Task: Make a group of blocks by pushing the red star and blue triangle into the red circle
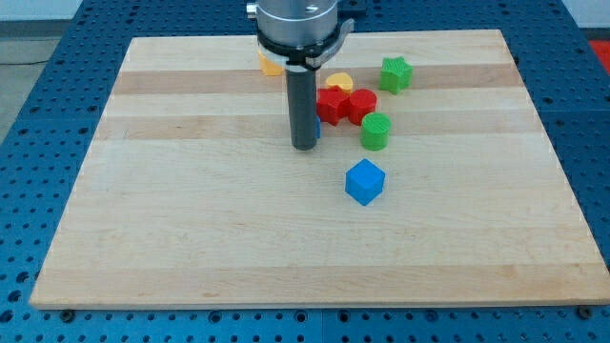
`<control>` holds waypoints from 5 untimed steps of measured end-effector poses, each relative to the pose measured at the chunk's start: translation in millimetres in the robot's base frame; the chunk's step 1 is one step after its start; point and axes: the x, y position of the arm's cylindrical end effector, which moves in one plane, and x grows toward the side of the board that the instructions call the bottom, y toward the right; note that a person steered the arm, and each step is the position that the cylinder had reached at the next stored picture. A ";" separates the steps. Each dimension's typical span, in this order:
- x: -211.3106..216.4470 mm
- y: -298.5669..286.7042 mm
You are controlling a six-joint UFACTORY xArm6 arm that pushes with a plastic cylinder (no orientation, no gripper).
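Wooden board on a blue perforated table; no brand, label or writing readable anywhere. Landmark: the red circle.

Far to its left and higher up, an orange block, shape unclear, half hidden behind the arm's housing. Left of the circle, my tip, the end of a plain rod with no jaws to open or close, resting on the board. A sliver of blue at the rod's right edge, possibly the blue triangle, mostly hidden. Touching the circle's left side, the red star. Just above, a yellow block. Below and near, a blue cube. Just below right, a green cylinder. Above right, a green star.
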 end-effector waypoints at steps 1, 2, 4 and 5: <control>8.2 -27.6; 5.8 -54.2; -19.4 -17.1; -19.4 -9.4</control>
